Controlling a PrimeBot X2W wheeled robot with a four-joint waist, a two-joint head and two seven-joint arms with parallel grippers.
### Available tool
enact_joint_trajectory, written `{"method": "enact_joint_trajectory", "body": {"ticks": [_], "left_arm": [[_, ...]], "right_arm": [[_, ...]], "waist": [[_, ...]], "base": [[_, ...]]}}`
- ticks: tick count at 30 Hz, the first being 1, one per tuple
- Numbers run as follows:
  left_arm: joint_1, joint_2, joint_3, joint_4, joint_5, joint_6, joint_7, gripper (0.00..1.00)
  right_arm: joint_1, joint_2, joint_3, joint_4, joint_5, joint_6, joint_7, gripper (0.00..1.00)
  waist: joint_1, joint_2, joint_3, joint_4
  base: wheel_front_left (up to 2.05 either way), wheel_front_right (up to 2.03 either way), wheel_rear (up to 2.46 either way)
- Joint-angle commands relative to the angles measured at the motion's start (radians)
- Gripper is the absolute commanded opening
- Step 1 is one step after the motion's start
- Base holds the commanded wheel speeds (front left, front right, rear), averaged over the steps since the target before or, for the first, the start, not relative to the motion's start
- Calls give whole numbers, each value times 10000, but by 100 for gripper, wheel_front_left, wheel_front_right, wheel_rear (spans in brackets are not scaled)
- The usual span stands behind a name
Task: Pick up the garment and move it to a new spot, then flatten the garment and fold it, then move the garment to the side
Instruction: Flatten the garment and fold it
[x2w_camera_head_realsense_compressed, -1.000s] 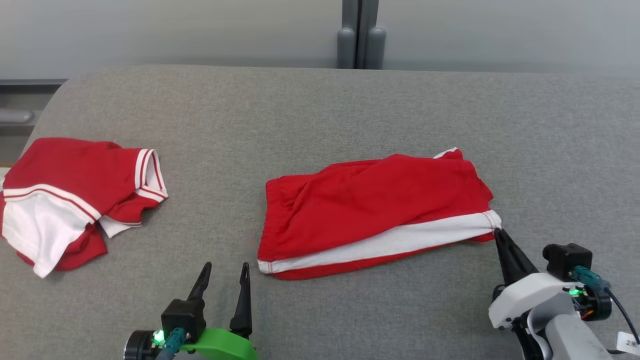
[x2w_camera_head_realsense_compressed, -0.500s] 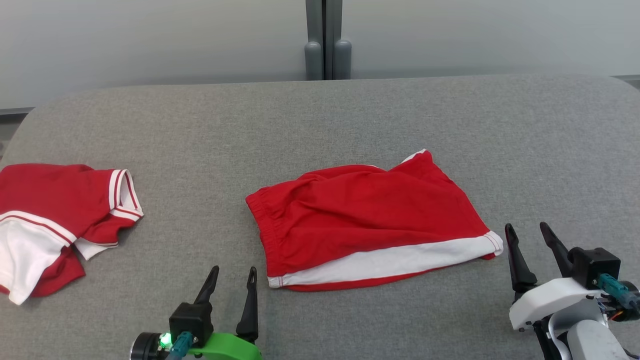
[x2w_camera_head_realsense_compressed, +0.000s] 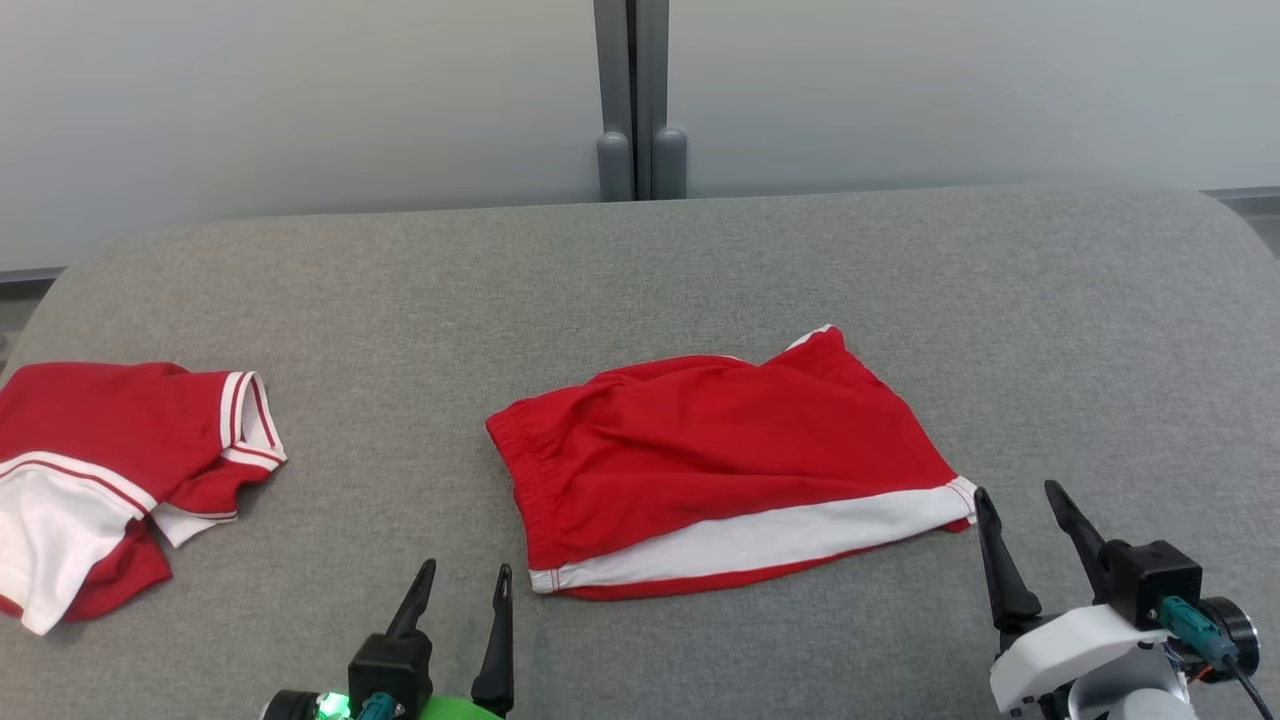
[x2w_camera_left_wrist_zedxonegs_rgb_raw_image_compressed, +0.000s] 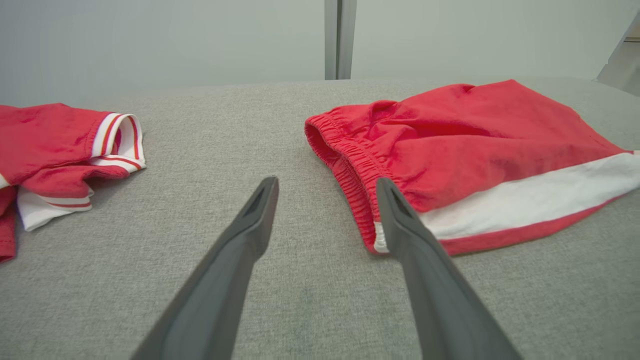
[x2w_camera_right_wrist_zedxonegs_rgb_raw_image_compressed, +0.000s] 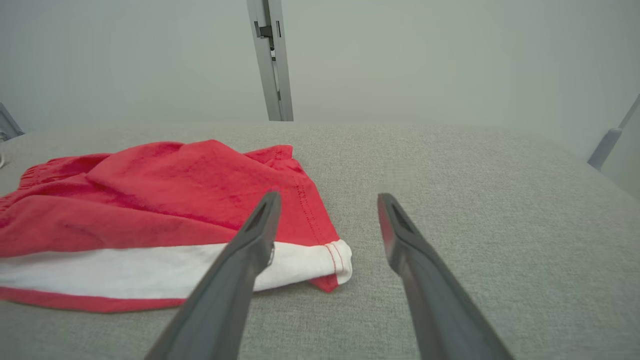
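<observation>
**A:** What sits nearest the robot in the head view?

**B:** Its two hands, at the bottom edge. The left hand (x2w_camera_head_realsense_compressed: 467, 570) has its dark fingers spread wide with nothing between them. The right hand (x2w_camera_head_realsense_compressed: 1016, 492) is spread just as wide and is also empty.

**A:** And the garment?

**B:** The red shorts (x2w_camera_head_realsense_compressed: 720, 460) lie on the grey tabletop (x2w_camera_head_realsense_compressed: 700, 270), between the two hands and a little beyond them. The waist end points toward the robot's left and the leg hem toward its right. A white stripe runs along the near edge, and the cloth on top is rumpled.

**A:** How close is the right hand?

**B:** Its inner fingertip stands just beside the white-banded corner of the hem. The right wrist view gives that corner up close, with red stitching across the white band and a red fold showing beneath. The finger crosses the band in that picture, but whether it touches cannot be told.

**A:** What does the left wrist view add?

**B:** The gathered elastic waistband (x2w_camera_left_wrist_zedxonegs_rgb_raw_image_compressed: 350, 155), just beyond the finger at that view's right. It also takes in the striped sleeve cuffs of the red-and-white shirt (x2w_camera_left_wrist_zedxonegs_rgb_raw_image_compressed: 55, 140), which lies crumpled well apart from the shorts, on the robot's far left.

**A:** Farthest off?

**B:** A pale wall (x2w_camera_head_realsense_compressed: 300, 100) with a grey post (x2w_camera_head_realsense_compressed: 632, 100), behind the tabletop's back edge.
</observation>
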Motion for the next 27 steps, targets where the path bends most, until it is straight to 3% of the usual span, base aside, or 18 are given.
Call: {"method": "enact_joint_trajectory", "body": {"ticks": [1,8,27], "left_arm": [[151,35,1,66,82,-32,-6,100],[223,35,36,173,-83,-124,-6,100],[-819,35,-695,1299,-1134,-1094,-7,100]], "right_arm": [[162,-32,16,101,126,-12,-3,100],[204,-26,140,296,240,-10,-3,100],[-563,-25,437,286,123,-12,-4,100]], "waist": [[0,-1,-112,-62],[0,-1,-144,-98],[0,-1,1064,-480]], "base": [[0,0,0],[0,0,0],[0,0,0]]}}
